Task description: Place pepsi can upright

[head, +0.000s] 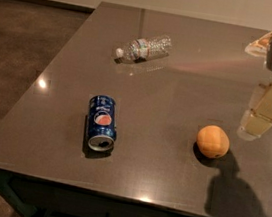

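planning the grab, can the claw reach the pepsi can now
Probably yes: the claw hangs over the table's right side, the pepsi can lies exposed front left; only the orange sits between.

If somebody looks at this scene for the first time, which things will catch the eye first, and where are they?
The dark-blue pepsi can lies on its side at the front left of the grey table. A bright orange sits to its right, with the gripper hanging further right, near the picture's edge. A clear water bottle lies on its side farther back.
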